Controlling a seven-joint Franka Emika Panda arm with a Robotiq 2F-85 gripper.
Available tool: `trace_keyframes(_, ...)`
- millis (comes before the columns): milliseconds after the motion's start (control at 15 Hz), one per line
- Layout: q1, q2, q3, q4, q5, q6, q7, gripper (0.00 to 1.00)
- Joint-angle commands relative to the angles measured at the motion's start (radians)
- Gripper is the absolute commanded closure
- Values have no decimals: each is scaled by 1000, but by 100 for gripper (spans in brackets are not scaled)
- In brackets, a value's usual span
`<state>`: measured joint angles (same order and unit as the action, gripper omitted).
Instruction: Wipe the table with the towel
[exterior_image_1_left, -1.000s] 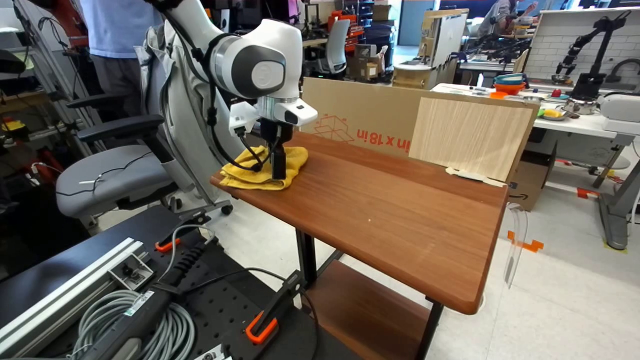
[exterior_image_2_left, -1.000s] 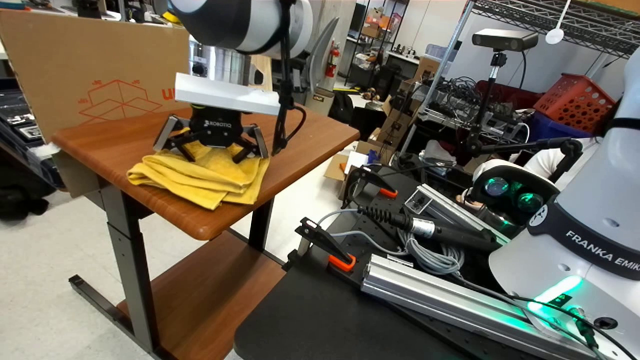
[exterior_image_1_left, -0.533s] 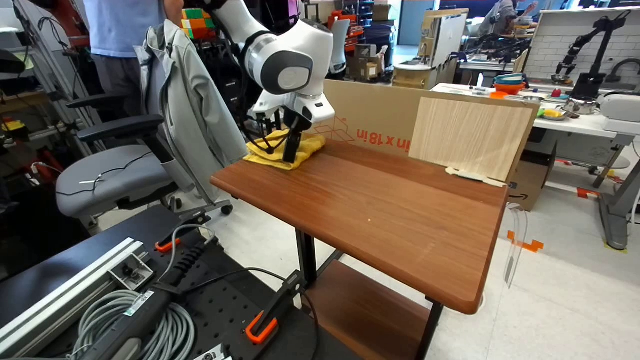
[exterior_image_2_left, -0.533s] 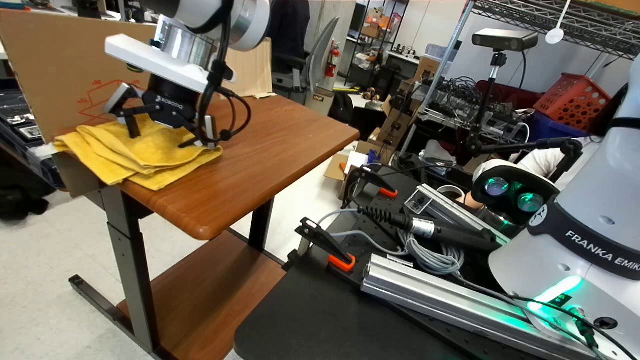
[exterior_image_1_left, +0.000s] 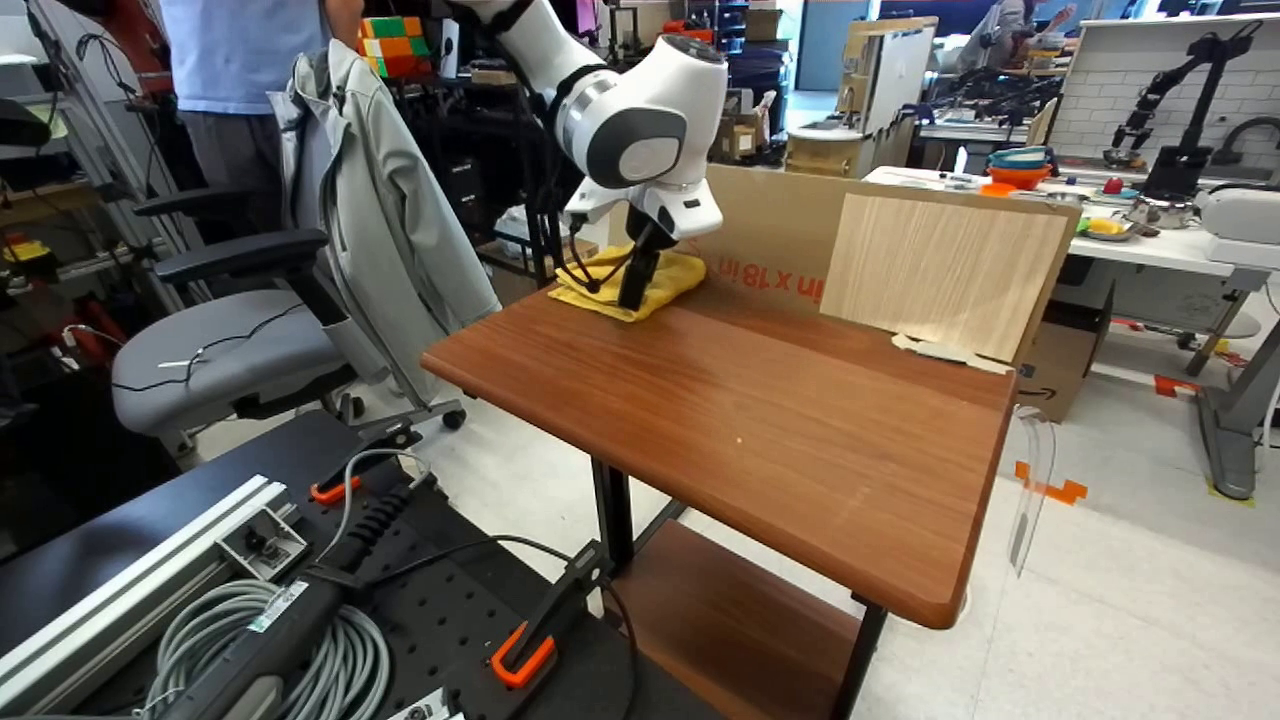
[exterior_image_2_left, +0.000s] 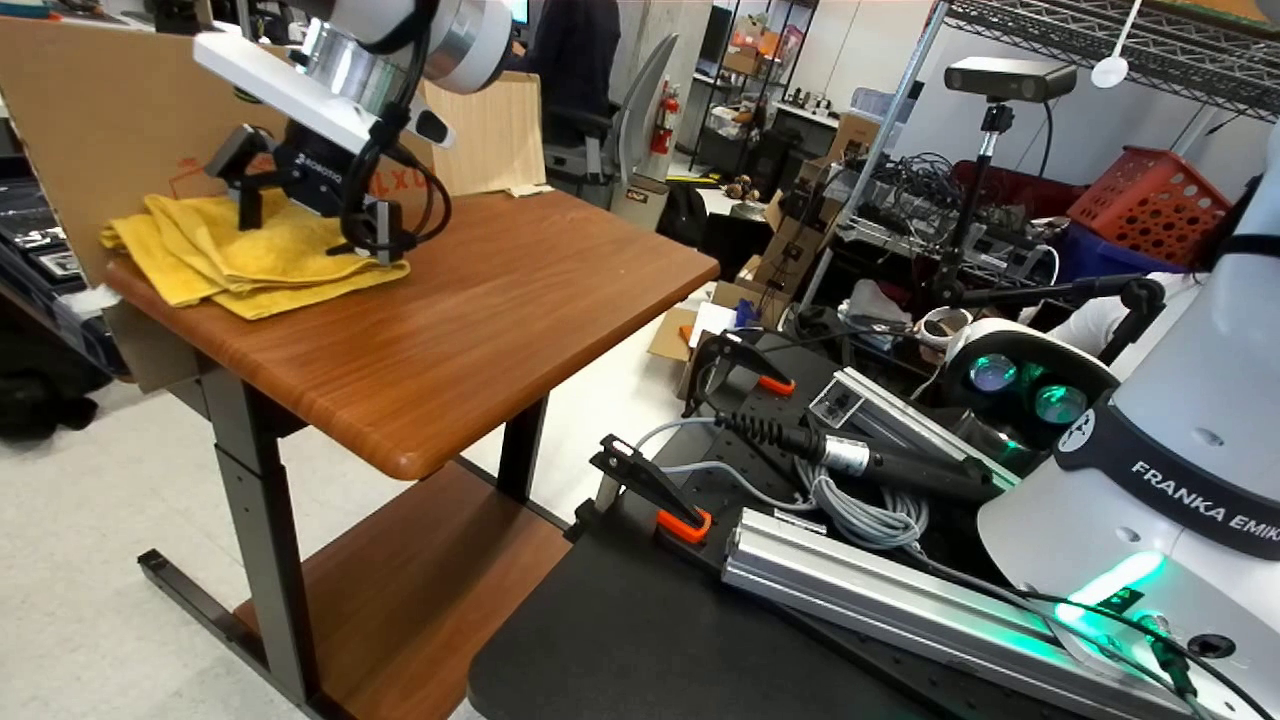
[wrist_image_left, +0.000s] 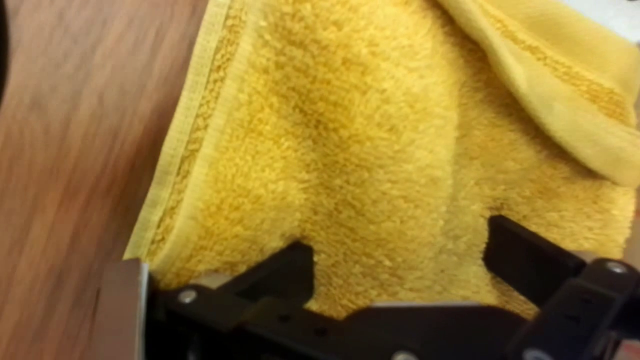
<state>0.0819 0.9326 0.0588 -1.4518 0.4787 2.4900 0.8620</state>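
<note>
A folded yellow towel (exterior_image_1_left: 683, 272) lies on the brown wooden table (exterior_image_1_left: 760, 430), at a back corner by the upright cardboard. It also shows in an exterior view (exterior_image_2_left: 275, 270), partly over the table's edge, and fills most of the wrist view (wrist_image_left: 360, 125). My gripper (wrist_image_left: 398, 235) points down onto the towel with its fingers well apart, and towel cloth lies flat between them. In an exterior view my gripper (exterior_image_2_left: 312, 235) is tilted, with its fingertips touching the towel. How deep the fingertips press into the cloth is hidden.
An upright cardboard sheet (exterior_image_1_left: 770, 225) and a light wood panel (exterior_image_1_left: 940, 270) line the table's back edge. A grey chair (exterior_image_1_left: 230, 345) with a jacket stands beside the table. A black bench (exterior_image_2_left: 600, 620) with clamps (exterior_image_2_left: 685, 525), cables and an aluminium rail (exterior_image_2_left: 860, 590) is in front.
My gripper and the towel have slid together over the table, away from the front edge toward the back corner near the cardboard. The gripper has become more tilted. The fingers stay apart.
</note>
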Motion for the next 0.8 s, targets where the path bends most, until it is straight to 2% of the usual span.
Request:
trace_keyframes(0,-102,0,-37,-7,13,6,-3,0)
trace_keyframes(200,-195,-12,-75,-14,28,11,10,0)
trace_keyframes(400,-260,-16,-125,-20,23,13,48,0)
trace_keyframes(600,-288,-29,-172,-39,7,12,104,0)
trace_keyframes(733,-277,-81,-208,-111,-38,-65,130,0)
